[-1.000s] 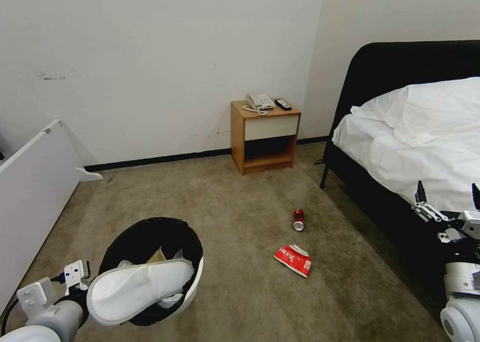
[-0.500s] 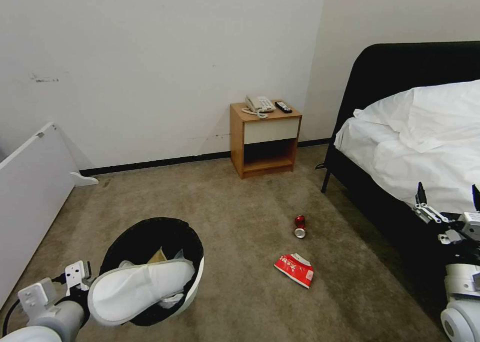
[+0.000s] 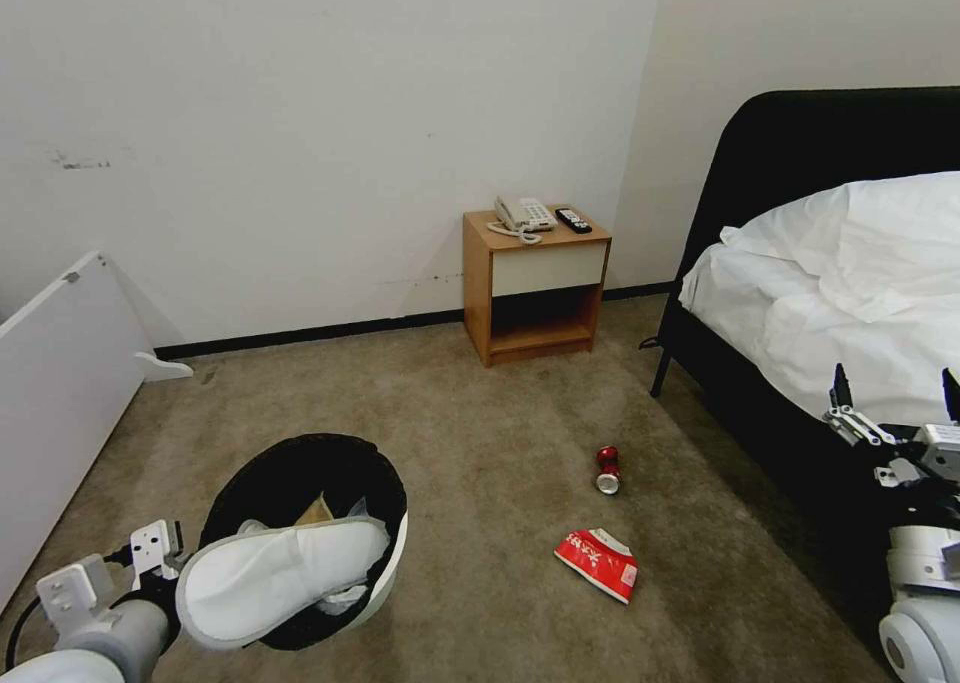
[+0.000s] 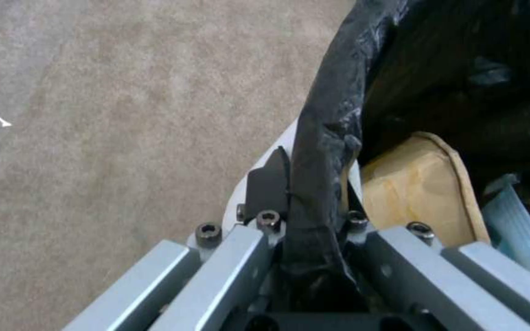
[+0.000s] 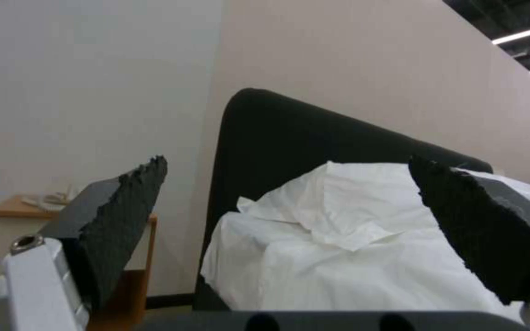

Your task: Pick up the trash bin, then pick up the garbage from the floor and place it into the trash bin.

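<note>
Trash bin (image 3: 385, 563), small round white plastic, black garbage bag (image 4: 326, 138) folded over rim: held off the beige carpet (image 3: 480, 433) at lower left of head view, tilted with its mouth toward the camera. Left gripper (image 4: 311, 207) clamped on the bin's rim; in the left wrist view one dark finger pad (image 4: 268, 181) presses the outer white wall, the bag-covered rim pinched between the jaws. Inside the bin: white slipper (image 3: 280, 568) lying across the mouth, brown cardboard scrap (image 4: 418, 188) just behind the gripped rim, pale tissue-like material beside it.

Right gripper (image 3: 895, 403) at right edge of head view, raised beside the bed, jaws spread wide apart, nothing between them. Right wrist view confirms: two black serrated pads (image 5: 124, 207) well separated, pointing at the bed.

Garbage on floor: red can (image 3: 607, 468) on its side on the carpet, near the bed's headboard corner. Red snack packet (image 3: 598, 563) flat on carpet, just nearer the robot than the can, not touching it. Both well apart from the bin.

Surroundings: black-framed bed with white bedding (image 3: 850, 293) at right; wooden nightstand (image 3: 535, 283) against the far wall, carrying a white telephone (image 3: 522, 215) and a black remote (image 3: 573, 221); white panel (image 3: 60, 383) at left edge.
</note>
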{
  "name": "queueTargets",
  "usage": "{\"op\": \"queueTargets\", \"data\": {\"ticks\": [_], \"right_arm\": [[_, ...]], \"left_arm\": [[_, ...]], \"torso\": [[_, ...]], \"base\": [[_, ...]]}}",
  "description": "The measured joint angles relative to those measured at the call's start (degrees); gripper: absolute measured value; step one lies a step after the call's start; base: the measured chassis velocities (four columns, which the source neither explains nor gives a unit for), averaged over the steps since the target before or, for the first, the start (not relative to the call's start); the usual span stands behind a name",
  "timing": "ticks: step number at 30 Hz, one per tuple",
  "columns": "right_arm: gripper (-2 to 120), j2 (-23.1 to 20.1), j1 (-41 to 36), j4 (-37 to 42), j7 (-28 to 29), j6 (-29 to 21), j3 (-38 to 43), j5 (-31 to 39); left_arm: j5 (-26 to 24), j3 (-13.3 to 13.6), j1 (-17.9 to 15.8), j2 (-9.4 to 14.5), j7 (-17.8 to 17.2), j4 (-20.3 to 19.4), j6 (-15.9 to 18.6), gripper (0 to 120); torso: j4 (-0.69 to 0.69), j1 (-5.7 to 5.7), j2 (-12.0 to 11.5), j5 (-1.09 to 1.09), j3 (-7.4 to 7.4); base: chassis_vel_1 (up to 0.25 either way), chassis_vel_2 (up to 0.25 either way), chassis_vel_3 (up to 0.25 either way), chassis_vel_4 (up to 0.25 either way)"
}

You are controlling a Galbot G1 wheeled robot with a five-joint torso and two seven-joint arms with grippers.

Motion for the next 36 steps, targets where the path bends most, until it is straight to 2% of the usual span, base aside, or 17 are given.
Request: {"op": "queueTargets", "data": {"ticks": [12,16,17,20,21,23,24,26,27,28,29,31,32,33,34,35,36], "right_arm": [[100,-0.25,0.12,-0.81,-0.48,0.64,0.06,-0.96],[100,-2.6,-0.08,-1.41,0.19,-1.17,-0.23,-1.22],[100,-4.73,-1.04,-0.79,0.46,-4.68,-0.58,1.34],[100,-7.77,-2.52,0.18,0.85,-10.25,-1.09,4.78],[100,-7.77,-2.52,0.18,0.85,-10.25,-1.09,4.78],[100,-11.89,-2.93,0.04,2.78,-19.72,-3.63,9.74],[100,-11.89,-2.93,0.04,2.78,-19.72,-3.63,9.74],[100,-14.13,-1.77,0.42,5.4,-27.3,-6.26,15.51],[100,-14.13,-1.77,0.42,5.4,-27.3,-6.26,15.51],[100,-15.07,-0.3,0.97,7.07,-31.36,-7.94,19.88],[100,-15.07,-0.3,0.97,7.07,-31.36,-7.94,19.88],[100,-15.64,1.95,1.57,9.37,-36.47,-9.52,26.28],[100,-16.0,3.93,1.92,10.52,-40.94,-10.6,31.18],[100,-16.0,3.93,1.92,10.52,-40.94,-10.6,31.18],[100,-16.47,6.4,2.07,11.54,-45.55,-11.77,35.38],[100,-16.47,6.4,2.07,11.54,-45.55,-11.77,35.38],[100,-17.75,9.52,2.4,11.62,-51.62,-13.08,39.53]], "left_arm": [[-0.05,0.1,-0.01,0.02,0.0,0.35,0.0,1],[-0.02,0.31,-0.03,0.13,0.0,0.61,0.0,1],[-0.02,0.31,-0.01,0.3,0.0,0.65,0.0,1],[-0.02,0.27,0.15,0.64,0.0,0.71,0.0,1],[-0.02,0.27,0.15,0.64,0.0,0.71,0.0,1],[-0.13,0.17,0.4,0.82,0.0,0.65,0.02,1],[-0.13,0.17,0.4,0.82,0.0,0.65,0.02,1],[-0.15,0.16,0.55,0.82,0.02,0.48,0.02,1],[-0.15,0.16,0.55,0.82,0.02,0.48,0.02,1],[-0.15,0.16,0.56,0.77,0.02,0.46,0.02,1],[-0.15,0.16,0.56,0.77,0.02,0.46,0.02,1],[-0.15,0.14,0.57,0.73,0.03,0.45,0.02,1],[-0.15,0.13,0.64,0.72,0.04,0.44,0.02,1],[-0.15,0.13,0.64,0.72,0.04,0.44,0.02,1],[-0.15,0.12,0.75,0.72,0.07,0.35,0.02,1],[-0.15,0.12,0.75,0.72,0.07,0.35,0.02,1],[-0.15,0.12,0.79,0.67,0.1,0.28,0.02,1]], "torso": [[-0.01,0.0,0.0,0.0,0.0],[-0.01,0.01,-0.01,0.01,0.0],[0.01,0.0,0.0,0.01,0.0],[0.0,0.0,0.0,-0.01,0.0],[0.0,0.0,0.0,-0.01,0.0],[-0.01,0.0,0.0,0.01,0.0],[-0.01,0.0,0.0,0.01,0.0],[0.0,0.0,0.0,0.01,0.0],[0.0,0.0,0.0,0.01,0.0],[-0.01,0.0,0.0,0.01,0.0],[-0.01,0.0,0.0,0.01,0.0],[0.0,0.0,0.0,-0.01,0.0],[0.0,0.0,0.0,0.01,0.0],[0.0,0.0,0.0,0.01,0.0],[0.01,0.0,0.0,0.02,0.0],[0.01,0.0,0.0,0.02,0.0],[0.01,0.0,0.0,0.0,0.0]], "base": [[-0.062,0.053,0.053,-0.061],[-0.016,0.013,0.015,-0.011],[0.0,0.0,0.0,0.0],[0.0,0.0,0.0,0.0],[0.0,0.0,0.0,0.0],[0.0,0.0,0.0,0.0],[0.0,0.0,0.0,0.0],[0.0,0.0,0.0,0.0],[0.0,0.0,0.0,0.0],[0.0,0.0,0.0,0.0],[0.0,0.0,0.0,0.0],[0.0,0.0,0.0,0.0],[0.0,0.0,0.0,0.0],[0.0,0.0,0.0,0.0],[0.0,0.0,0.0,0.0],[0.0,0.0,0.0,0.0],[0.0,0.0,0.0,0.0]]}}
